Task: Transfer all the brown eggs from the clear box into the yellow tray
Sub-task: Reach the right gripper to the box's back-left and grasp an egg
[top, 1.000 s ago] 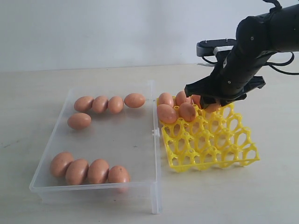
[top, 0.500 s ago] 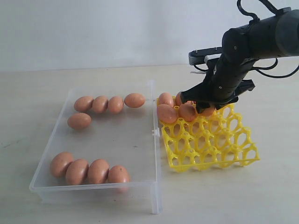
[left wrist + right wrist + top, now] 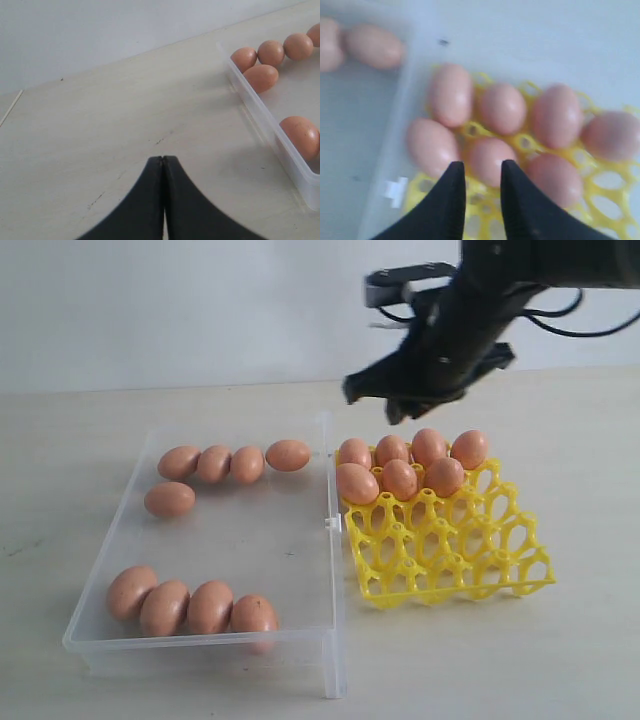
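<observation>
Seven brown eggs (image 3: 400, 479) are seated in the far rows of the yellow tray (image 3: 450, 562); nine are left in the clear box (image 3: 250, 540). The right gripper (image 3: 400, 405), narrowly parted and empty, is held above the tray. The left gripper (image 3: 163, 159) is pressed together beside the box.

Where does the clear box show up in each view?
Exterior: clear box sits left of the yellow tray, with nine eggs inside.
Left wrist: one side wall of it and part of its floor with several eggs, off to the side of the left gripper.
Right wrist: its blurred floor, bordering the tray, beyond the right gripper.
Shared landmark: the egg row along the box's far wall.
</observation>
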You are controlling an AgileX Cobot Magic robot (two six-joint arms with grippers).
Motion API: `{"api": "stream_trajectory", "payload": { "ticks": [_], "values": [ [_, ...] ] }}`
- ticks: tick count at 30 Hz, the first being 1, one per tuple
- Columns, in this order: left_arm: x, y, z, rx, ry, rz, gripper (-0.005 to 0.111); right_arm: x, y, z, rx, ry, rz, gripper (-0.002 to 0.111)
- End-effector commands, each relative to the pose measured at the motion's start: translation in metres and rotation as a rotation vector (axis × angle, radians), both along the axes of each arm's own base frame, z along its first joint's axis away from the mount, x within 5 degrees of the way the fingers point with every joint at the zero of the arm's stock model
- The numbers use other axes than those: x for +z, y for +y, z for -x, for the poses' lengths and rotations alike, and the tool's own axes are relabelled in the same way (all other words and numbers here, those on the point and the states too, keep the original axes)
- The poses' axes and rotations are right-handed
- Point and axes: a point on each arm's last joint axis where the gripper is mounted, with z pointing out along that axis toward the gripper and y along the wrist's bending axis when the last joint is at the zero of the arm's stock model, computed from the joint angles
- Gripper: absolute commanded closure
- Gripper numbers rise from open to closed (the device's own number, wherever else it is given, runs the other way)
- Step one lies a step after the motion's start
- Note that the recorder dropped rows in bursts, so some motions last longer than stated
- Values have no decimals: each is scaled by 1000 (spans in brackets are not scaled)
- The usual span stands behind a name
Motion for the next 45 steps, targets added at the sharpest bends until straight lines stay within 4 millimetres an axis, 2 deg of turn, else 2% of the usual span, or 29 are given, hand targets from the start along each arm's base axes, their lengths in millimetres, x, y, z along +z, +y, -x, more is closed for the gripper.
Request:
{"api": "stream_trajectory", "payload": {
  "ticks": [1,2,3,4,5,7,9,10,14,20,26,29,33,38,45],
  "values": [
    [2,0,0,-1,-18,6,107,-10,73,-5,188,7,11,100],
    [2,0,0,-1,-18,6,107,-20,84,-11,195,32,23,103],
    [2,0,0,-1,-18,6,107,-24,94,-19,190,46,13,100],
    [2,0,0,-1,-18,6,107,-30,103,-26,125,80,-32,92],
    [2,0,0,-1,-18,6,107,-36,112,-34,39,122,-106,79],
    [2,0,0,-1,-18,6,107,-44,123,-43,-27,140,-181,60],
    [2,0,0,-1,-18,6,107,-51,132,-48,-63,155,-240,48],
    [2,0,0,-1,-18,6,107,-54,138,-49,-48,161,-258,46],
    [2,0,0,-1,-18,6,107,-62,166,-39,89,203,-300,46],
    [2,0,0,-1,-18,6,107,-69,182,-29,39,301,-336,46],
    [2,0,0,-1,-18,6,107,-55,190,-20,721,27,-73,47],
    [2,0,0,-1,-18,6,107,-51,196,-17,906,-53,-86,50],
    [2,0,0,-1,-18,6,107,-62,209,-11,1156,-172,-98,50],
    [2,0,0,-1,-18,6,107,-79,212,-22,1153,-262,-36,50],
    [2,0,0,-1,-18,6,107,-101,209,-31,1127,-266,65,50]
  ]
}}
